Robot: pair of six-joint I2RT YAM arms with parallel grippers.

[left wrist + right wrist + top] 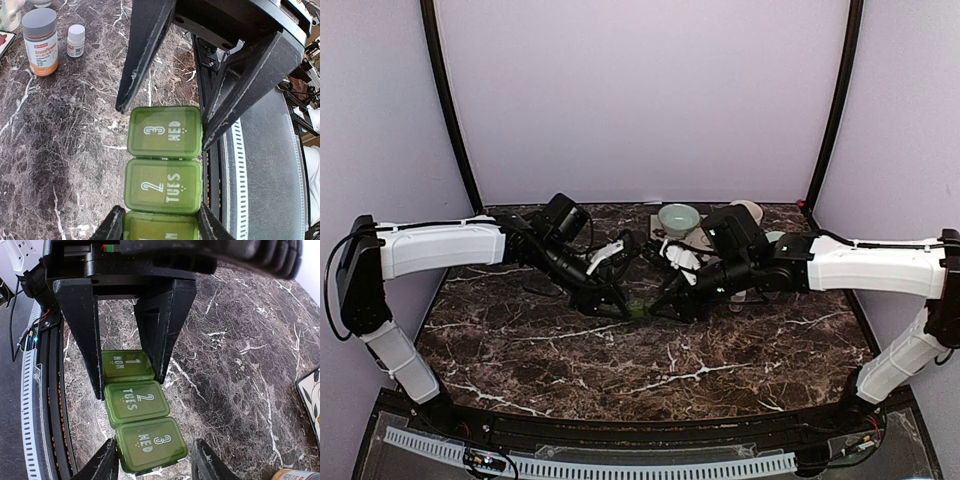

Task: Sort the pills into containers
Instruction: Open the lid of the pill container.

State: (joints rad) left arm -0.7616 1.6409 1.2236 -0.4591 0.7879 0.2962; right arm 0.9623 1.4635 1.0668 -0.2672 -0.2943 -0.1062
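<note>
I count one pill box [162, 185], three lids [150, 445] down; left gripper [164, 125] and right gripper [130, 388] straddle it, spread box-wide, clamping unclear.

I log the left arm [440, 248] and right arm [875, 265] as alike: white shell links, black joints and wrist housings, thin black cables [430, 225] along their tops, and matte black wedge-shaped fingers [145, 55] scuffed whitish at the edges.

The top camera overlooks the marble table [620, 370]; wrist cameras view one pill box [164, 185] closely from opposite ends.
</note>
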